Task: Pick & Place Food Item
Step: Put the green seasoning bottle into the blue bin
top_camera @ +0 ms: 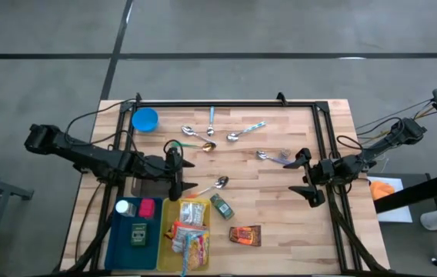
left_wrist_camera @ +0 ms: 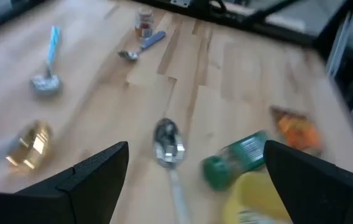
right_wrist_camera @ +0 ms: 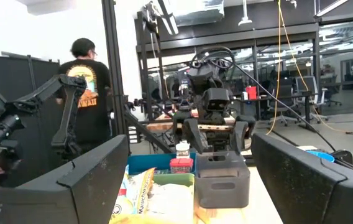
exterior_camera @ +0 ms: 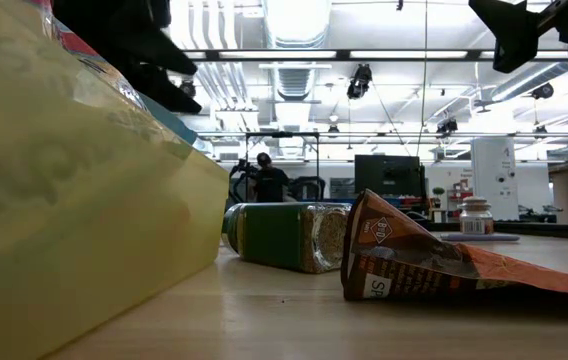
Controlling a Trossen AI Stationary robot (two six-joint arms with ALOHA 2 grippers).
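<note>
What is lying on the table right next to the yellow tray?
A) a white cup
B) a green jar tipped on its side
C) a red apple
B: the green jar lies on its side on the wood, just right of the yellow tray.

Even overhead light, one blurred wrist view

Ceiling strip lamps [exterior_camera: 294, 20] glare white in the low view; the yellow tray [exterior_camera: 74, 190] closest to the lens is out of focus. From above, the worktop [top_camera: 280, 200] is evenly lit, with soft, faint shadows. The left wrist view is smeared with blur, and the spoon [left_wrist_camera: 169, 144] shows glints. The right wrist view is sharp and bright.
</note>
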